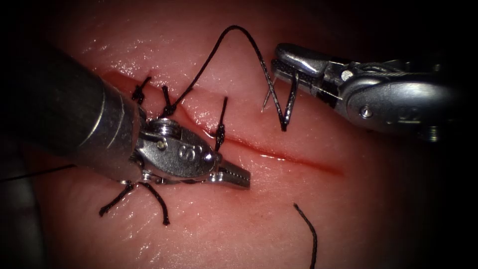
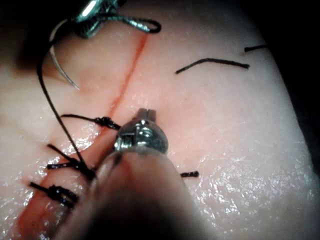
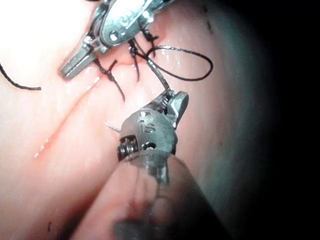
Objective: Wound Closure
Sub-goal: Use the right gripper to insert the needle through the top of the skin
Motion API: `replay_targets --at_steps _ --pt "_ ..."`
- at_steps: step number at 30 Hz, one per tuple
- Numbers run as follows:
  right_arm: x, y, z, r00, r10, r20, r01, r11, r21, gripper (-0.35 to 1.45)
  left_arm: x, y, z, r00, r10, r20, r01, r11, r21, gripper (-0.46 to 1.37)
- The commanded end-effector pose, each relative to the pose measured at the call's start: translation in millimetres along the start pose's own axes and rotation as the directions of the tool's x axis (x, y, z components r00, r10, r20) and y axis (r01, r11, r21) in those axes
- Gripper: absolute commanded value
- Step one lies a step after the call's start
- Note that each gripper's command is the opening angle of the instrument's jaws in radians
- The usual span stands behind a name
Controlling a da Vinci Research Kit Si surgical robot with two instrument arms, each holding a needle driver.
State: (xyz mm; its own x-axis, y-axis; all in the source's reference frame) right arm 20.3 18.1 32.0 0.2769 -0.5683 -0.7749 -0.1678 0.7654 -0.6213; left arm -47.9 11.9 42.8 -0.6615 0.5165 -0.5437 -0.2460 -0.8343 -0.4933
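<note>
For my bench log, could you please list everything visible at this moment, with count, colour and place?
Tissue: one, pink, beneath everything.
Cut: one, red line, left part stitched, right part open.
Tied stitches: three, black, across the cut beside the left tool.
Needle: one, silver, curved, held in the right tool, clear of the tissue.
Thread: one, black, arching from a stitch to the right tool.
Cut thread ends: several, black, lying loose below the cut.
Left tool: jaws shut, holding nothing.
Right tool: jaws shut on the needle.

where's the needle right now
In the endoscope view the needle hangs from the right tool, held near its thread end, above the tissue, beyond the cut, tip free, thread trailing.
</note>
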Motion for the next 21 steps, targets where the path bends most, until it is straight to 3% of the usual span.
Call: replay_targets --at_steps 1,11,21 --pt "0.0 -0.3 0.0 1.000 0.002 -0.001 -0.002 1.000 -0.002 -0.35 0.0 -0.1 0.0 1.000 0.000 -0.001 -0.001 1.000 -0.009 -0.35" --pt "-0.4 -4.7 0.1 0.999 -0.034 0.016 0.033 0.997 0.067 -0.35 0.2 -0.3 -0.1 1.000 -0.006 -0.001 0.006 1.000 -0.012 -0.35" --pt "-0.3 -8.7 0.0 0.999 0.048 0.026 -0.050 0.994 0.093 -0.35 0.2 -1.0 -0.1 1.000 -0.010 -0.011 0.010 1.000 -0.003 -0.35"
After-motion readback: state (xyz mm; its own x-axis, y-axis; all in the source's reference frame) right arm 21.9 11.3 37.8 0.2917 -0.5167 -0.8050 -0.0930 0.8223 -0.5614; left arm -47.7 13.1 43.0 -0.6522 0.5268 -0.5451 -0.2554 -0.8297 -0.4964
